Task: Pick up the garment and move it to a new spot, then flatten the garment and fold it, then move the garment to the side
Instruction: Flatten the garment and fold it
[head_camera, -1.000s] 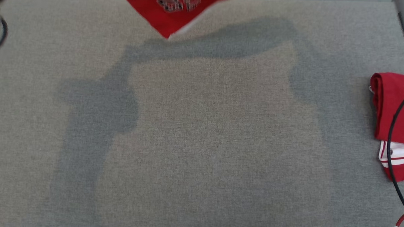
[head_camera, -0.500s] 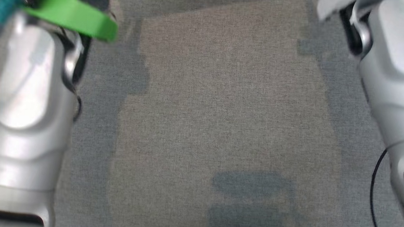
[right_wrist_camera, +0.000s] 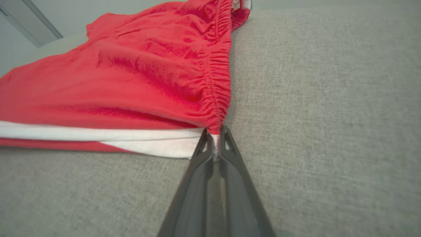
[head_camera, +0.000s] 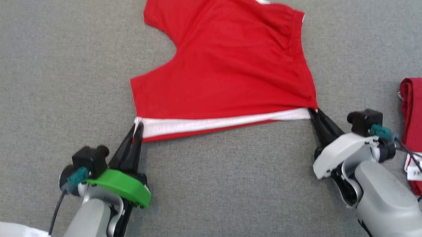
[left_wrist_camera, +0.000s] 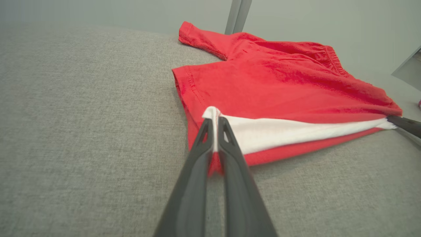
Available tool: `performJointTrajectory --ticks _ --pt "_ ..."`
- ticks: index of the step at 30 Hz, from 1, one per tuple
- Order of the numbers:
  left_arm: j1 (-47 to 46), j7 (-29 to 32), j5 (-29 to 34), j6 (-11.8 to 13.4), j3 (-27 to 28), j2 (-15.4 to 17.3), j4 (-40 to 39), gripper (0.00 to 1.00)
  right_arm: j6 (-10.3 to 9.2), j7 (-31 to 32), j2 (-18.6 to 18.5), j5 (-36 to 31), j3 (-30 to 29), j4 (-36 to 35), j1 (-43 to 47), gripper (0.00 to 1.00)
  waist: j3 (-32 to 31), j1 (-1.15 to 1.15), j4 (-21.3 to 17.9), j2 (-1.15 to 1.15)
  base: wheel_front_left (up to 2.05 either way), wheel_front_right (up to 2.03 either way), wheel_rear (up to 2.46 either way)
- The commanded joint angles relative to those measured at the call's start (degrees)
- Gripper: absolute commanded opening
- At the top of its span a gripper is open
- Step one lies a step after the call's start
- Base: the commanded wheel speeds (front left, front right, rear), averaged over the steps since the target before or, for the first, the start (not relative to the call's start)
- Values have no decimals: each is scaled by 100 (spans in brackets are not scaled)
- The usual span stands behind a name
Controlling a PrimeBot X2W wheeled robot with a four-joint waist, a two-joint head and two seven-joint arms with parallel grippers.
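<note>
The garment point(head_camera: 226, 70), red shorts with a white side stripe point(head_camera: 225, 124), lies spread on the grey fabric surface point(head_camera: 58, 74) in the upper middle of my head view. Its striped near edge is pulled straight between my two grippers. A second ago I had only a red corner with a print at the top of that view, and half a second ago just pale forearms at the sides. My arms came down with the shorts in between, so that change in view is mine.

The left gripper point(head_camera: 137, 128) is pinched closed on the leg-hem corner of the stripe, and the right gripper point(head_camera: 313, 113) is closed on the waistband corner. A second red garment point(head_camera: 418, 115), folded, sits at the right edge of the surface, well apart from the shorts and about where that view had it a second ago.

The surface is woven grey cloth; beyond it stand a pale wall point(left_wrist_camera: 329, 19) and a grey upright post point(left_wrist_camera: 237, 14).

My left wrist view gives the stitched hem and the right gripper's dark fingertips at the far end of the stripe. The right wrist view gives the gathered elastic waistband point(right_wrist_camera: 218, 82) running up from its fingers.
</note>
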Motion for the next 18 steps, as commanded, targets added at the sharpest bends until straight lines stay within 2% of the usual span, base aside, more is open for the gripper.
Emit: performJointTrajectory --ticks 1,5,7,15,18 --pt "320 3 2 14 17 31 69 0 -18 24 -97 120 66 72 474 0 -735 0 -87 0 0 0 0" --pt "901 3 -59 15 33 45 134 0 -21 43 -102 433 319 183 1129 0 -1252 0 -105 0 0 0 0" --pt "1644 3 -84 16 287 -15 191 0 -22 123 -175 804 855 195 1694 0 -1826 0 -144 0 0 0 0" --pt "2550 3 4 15 302 -22 215 0 -22 509 -433 1476 1608 -159 2481 0 -2208 0 -99 0 0 0 0" --pt "2772 3 -23 15 365 21 181 0 -21 662 -644 1649 1904 -447 2705 0 -2265 0 -92 0 0 0 0"
